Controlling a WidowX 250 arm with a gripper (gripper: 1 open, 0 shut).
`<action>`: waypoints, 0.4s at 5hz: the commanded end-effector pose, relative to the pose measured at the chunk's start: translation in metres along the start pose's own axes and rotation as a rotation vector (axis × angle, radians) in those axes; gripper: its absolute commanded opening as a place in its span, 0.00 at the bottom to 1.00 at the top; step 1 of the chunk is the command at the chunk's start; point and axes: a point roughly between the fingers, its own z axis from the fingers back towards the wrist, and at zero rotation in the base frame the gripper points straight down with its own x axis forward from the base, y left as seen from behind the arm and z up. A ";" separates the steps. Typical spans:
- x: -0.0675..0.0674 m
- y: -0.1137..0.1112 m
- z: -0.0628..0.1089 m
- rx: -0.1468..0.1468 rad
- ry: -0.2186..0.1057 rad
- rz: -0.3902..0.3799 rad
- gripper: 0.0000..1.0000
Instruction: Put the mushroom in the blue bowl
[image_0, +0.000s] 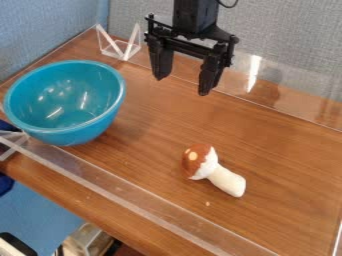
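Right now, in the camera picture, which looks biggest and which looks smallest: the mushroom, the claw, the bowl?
1. Bowl: largest
2. Claw: middle
3. Mushroom: smallest

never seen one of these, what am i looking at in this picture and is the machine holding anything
This is a single picture, taken from above and to one side of a wooden table. The black shape at the top is the end of a robot arm; its tool has two fingers, spread open, with nothing between them. On the table lie a blue bowl at the left, and a toy mushroom on its side nearer the camera, outside the bowl. The task is to put the mushroom in the bowl.
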 end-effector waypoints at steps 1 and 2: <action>-0.007 0.002 -0.012 0.001 0.018 -0.065 1.00; -0.018 -0.002 -0.034 0.006 0.029 -0.223 1.00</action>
